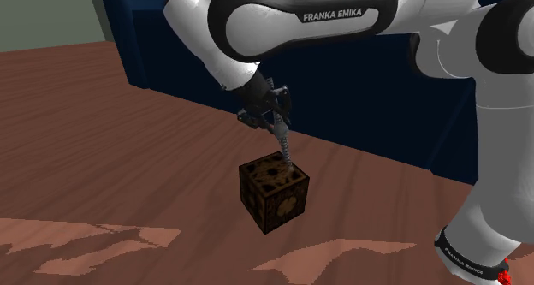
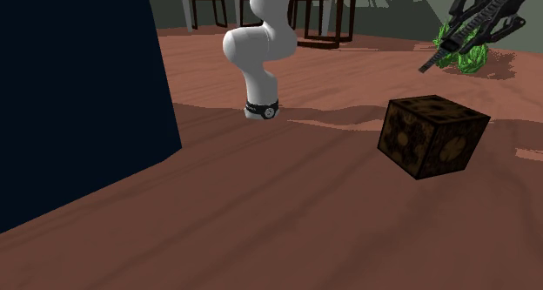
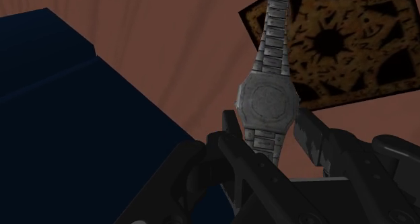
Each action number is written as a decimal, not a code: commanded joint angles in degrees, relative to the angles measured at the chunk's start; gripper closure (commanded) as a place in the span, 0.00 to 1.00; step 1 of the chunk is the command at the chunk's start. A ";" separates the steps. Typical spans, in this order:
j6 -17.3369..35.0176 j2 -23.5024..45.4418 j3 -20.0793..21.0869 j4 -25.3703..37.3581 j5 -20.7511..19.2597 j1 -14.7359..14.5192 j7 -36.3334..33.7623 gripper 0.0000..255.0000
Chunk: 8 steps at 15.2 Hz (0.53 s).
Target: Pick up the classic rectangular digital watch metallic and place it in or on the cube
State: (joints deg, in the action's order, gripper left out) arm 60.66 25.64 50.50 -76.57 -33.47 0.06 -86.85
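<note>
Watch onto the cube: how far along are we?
Done: the grey metal-link watch is off the brown surface, clasped in the gripper. In hand: it hangs over the dark patterned cube, strap end near its top face. Left: lower, release, leave it resting on the cube.

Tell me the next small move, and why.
Probably lower the gripper slightly before any release: it clasps the watch by its strap, and the watch dangles above the cube, its lower end apparently just short of the top face.

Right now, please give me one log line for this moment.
fingers shut on grey wristwatch | strap hangs over patterned cube | not yet released
</note>
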 commanded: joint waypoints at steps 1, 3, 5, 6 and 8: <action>-1.40 2.56 -0.47 3.04 -1.06 -2.66 -1.31 1.00; 0.16 2.40 -0.42 1.16 -0.74 -2.02 -1.82 1.00; 1.67 2.33 -0.36 -0.59 -0.50 -1.44 -2.34 1.00; 2.41 2.32 -0.34 -1.43 -0.41 -1.17 -2.59 1.00; 3.85 2.35 -0.32 -3.03 -0.27 -0.70 -3.10 1.00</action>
State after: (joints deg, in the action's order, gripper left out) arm 63.76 27.86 50.21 -78.90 -33.73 -0.82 -89.70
